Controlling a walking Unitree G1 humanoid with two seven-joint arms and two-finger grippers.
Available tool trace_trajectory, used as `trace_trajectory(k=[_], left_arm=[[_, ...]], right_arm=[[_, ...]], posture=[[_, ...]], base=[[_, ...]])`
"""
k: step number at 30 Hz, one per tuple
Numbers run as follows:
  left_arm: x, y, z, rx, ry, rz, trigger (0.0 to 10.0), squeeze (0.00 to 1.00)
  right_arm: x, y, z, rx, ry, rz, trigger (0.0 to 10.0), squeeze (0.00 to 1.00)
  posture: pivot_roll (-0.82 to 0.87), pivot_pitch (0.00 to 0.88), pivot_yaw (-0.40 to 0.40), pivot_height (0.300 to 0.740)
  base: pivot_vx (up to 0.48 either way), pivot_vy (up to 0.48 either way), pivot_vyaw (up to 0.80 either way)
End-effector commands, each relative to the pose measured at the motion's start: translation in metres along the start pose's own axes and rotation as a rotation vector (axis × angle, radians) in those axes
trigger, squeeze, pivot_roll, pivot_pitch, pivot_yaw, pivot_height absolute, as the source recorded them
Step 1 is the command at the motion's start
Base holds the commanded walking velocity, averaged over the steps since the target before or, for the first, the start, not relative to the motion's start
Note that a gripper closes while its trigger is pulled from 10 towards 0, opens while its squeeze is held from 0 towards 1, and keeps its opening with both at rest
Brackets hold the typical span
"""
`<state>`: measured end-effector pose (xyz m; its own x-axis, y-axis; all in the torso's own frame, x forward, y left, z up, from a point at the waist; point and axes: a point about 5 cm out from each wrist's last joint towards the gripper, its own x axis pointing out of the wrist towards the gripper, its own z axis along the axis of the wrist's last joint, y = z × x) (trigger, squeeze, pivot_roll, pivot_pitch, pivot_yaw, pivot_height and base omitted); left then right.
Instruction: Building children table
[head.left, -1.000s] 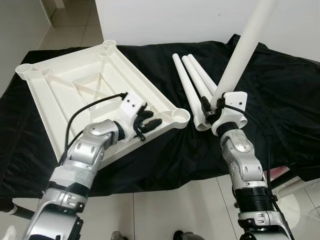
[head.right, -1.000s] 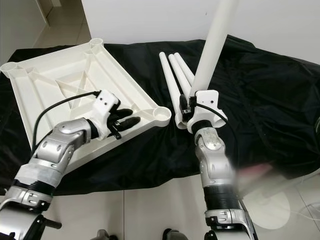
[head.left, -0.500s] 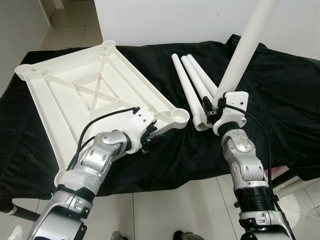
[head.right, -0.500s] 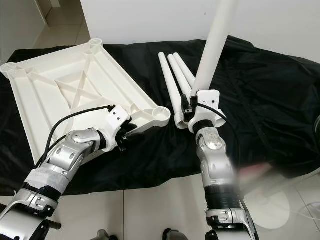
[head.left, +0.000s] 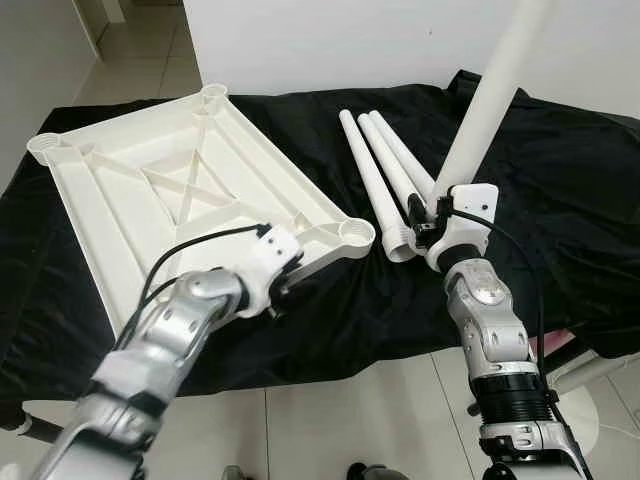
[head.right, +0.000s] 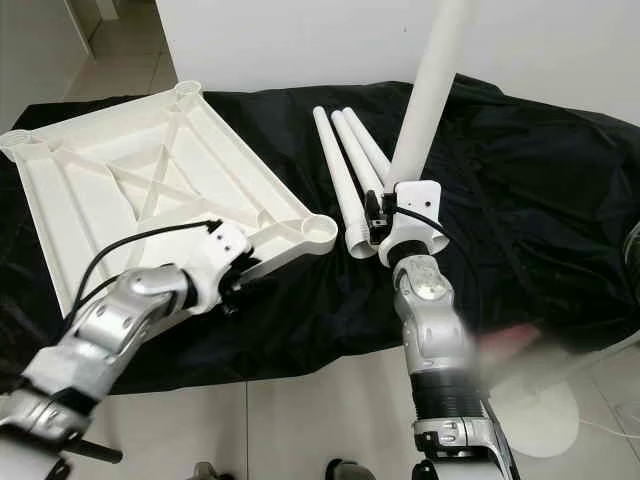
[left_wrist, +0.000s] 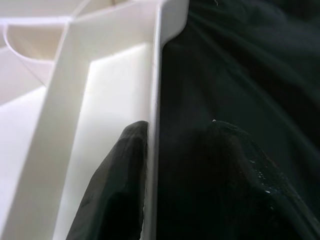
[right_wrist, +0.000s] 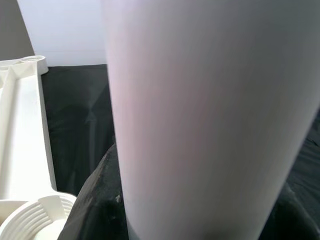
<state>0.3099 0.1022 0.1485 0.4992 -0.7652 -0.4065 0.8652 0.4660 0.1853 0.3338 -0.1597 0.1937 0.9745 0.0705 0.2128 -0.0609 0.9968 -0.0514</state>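
A white plastic table top lies upside down on the black cloth, ribs facing up, with a round leg socket at its near right corner. My left gripper sits at the near rim just left of that socket. In the left wrist view one finger presses the rim's inner side and the other is outside it, so the gripper is open astride the rim. My right gripper is shut on a white table leg, held upright and leaning slightly right. Three more legs lie side by side on the cloth.
The black cloth covers a low surface whose front edge runs just below both grippers. Pale tiled floor lies in front. A white wall stands behind. A white round object rests on the floor at the lower right.
My left gripper slid from on top of the ribbed underside down to the near rim and now straddles it, still open. The table top turned slightly. The right arm and its leg stayed put.
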Motion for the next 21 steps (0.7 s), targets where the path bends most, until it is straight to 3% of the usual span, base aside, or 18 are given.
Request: trace_trajectory(k=[1,9,12,13,15,16,18,21], left_arm=[[-0.003,-0.020,-0.011,-0.023,0.049,-0.295,10.0,0.00],[-0.012,-0.015,-0.012,0.012,0.061,-0.279,10.0,0.00],[-0.015,-0.001,-0.007,0.024,0.044,-0.188,10.0,0.00],[-0.019,0.020,0.007,-0.002,-0.032,-0.061,10.0,0.00],[-0.021,0.026,0.012,-0.021,-0.070,-0.020,10.0,0.00],[-0.024,0.038,0.023,-0.061,-0.138,0.060,10.0,0.00],[-0.024,0.040,0.024,-0.067,-0.149,0.074,10.0,0.00],[-0.030,0.048,0.038,-0.139,-0.259,0.126,10.0,0.00]], right_arm=[[0.000,0.001,-0.002,-0.007,0.010,0.011,10.0,0.00],[0.001,0.008,-0.004,-0.023,0.014,0.077,10.0,0.00],[0.003,0.013,-0.004,-0.034,0.012,0.113,10.0,0.00],[0.006,0.017,-0.004,-0.029,0.006,0.151,10.0,0.00],[0.007,0.019,-0.003,-0.020,0.005,0.164,10.0,0.00],[0.009,0.021,-0.002,-0.020,-0.004,0.188,10.0,0.00],[0.009,0.021,-0.002,-0.022,-0.006,0.192,10.0,0.00],[0.013,0.023,-0.004,-0.048,-0.001,0.224,10.0,0.00]], posture=[[-0.09,0.091,0.036,0.740],[-0.07,0.083,0.026,0.740],[-0.07,0.077,0.017,0.740],[-0.07,0.073,0.007,0.740],[-0.07,0.073,0.007,0.740],[-0.07,0.071,0.003,0.740],[-0.07,0.071,0.003,0.740],[-0.06,0.067,-0.009,0.740]], base=[[0.000,0.000,0.00],[0.000,0.000,0.00],[0.000,0.000,0.00],[0.000,0.000,0.00],[0.000,0.000,0.00],[0.000,0.000,0.00],[0.000,0.000,0.00],[0.000,0.000,0.00]])
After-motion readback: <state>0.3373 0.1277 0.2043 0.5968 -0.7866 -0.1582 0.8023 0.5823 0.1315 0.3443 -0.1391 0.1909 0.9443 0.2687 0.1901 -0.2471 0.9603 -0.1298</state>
